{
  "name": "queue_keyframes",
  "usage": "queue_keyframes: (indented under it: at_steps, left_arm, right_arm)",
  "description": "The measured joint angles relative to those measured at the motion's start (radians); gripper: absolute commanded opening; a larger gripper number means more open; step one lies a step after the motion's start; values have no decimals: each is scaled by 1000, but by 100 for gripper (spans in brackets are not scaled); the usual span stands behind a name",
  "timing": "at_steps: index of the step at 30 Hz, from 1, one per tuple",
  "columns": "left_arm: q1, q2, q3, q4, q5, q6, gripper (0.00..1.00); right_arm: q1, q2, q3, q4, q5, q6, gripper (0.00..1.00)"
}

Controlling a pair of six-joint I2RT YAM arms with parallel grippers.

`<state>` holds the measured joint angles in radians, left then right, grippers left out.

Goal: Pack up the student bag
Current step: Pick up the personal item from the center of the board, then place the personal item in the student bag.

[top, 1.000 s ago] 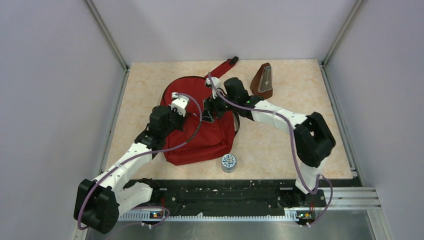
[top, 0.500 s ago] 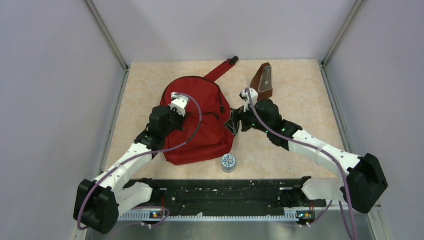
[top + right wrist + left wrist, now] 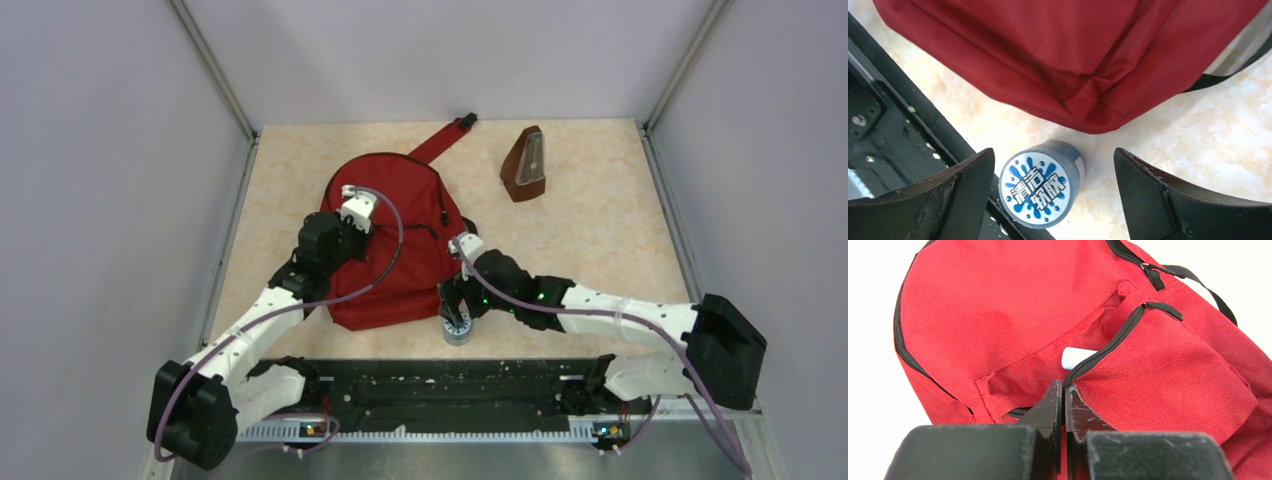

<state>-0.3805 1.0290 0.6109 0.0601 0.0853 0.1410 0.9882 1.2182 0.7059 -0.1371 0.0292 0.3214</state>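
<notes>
The student bag (image 3: 400, 265) is a red backpack lying flat mid-table; it also shows in the left wrist view (image 3: 1013, 310) and the right wrist view (image 3: 1073, 55). My left gripper (image 3: 1064, 390) is shut on the black zipper edge of the bag's front pocket and sits on the bag's upper left (image 3: 378, 228). A white object (image 3: 1078, 357) shows inside the pocket opening. My right gripper (image 3: 1052, 160) is open, just above a round grey tin with a blue-and-white lid (image 3: 1040, 190). The tin (image 3: 457, 328) stands by the bag's near right corner, with the gripper (image 3: 455, 305) over it.
A brown wooden metronome (image 3: 524, 165) stands at the back right. A red strap (image 3: 440, 140) reaches from the bag toward the back edge. The black rail (image 3: 450, 385) runs along the near edge, close to the tin.
My right arm has swung from the bag's upper right down to the near edge and now hovers open over the tin. The left arm has not moved.
</notes>
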Motion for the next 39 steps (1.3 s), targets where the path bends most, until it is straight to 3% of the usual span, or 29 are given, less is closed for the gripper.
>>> queue_keyframes:
  at_steps: [9, 12, 15, 19, 23, 30, 35, 39]
  left_arm:
    - [0, -6, 0, -1, 0, 0, 0]
    - [0, -8, 0, -1, 0, 0, 0]
    - [0, -8, 0, -1, 0, 0, 0]
    - [0, -8, 0, -1, 0, 0, 0]
    - [0, -8, 0, -1, 0, 0, 0]
    - [0, -13, 0, -1, 0, 0, 0]
    - [0, -13, 0, -1, 3, 0, 0]
    - [0, -15, -2, -1, 5, 0, 0]
  right_arm:
    - [201, 166, 22, -39, 212, 62, 87]
    - [230, 193, 32, -54, 267, 81, 81]
    - [260, 223, 51, -75, 324, 100, 63]
    - [277, 257, 80, -104, 379, 135, 26]
    - [278, 265, 97, -144, 419, 149, 2]
    - [241, 146, 102, -234, 496, 101, 0]
    - [77, 9, 130, -149, 425, 20, 0]
    - [-72, 42, 193, -26, 286, -29, 0]
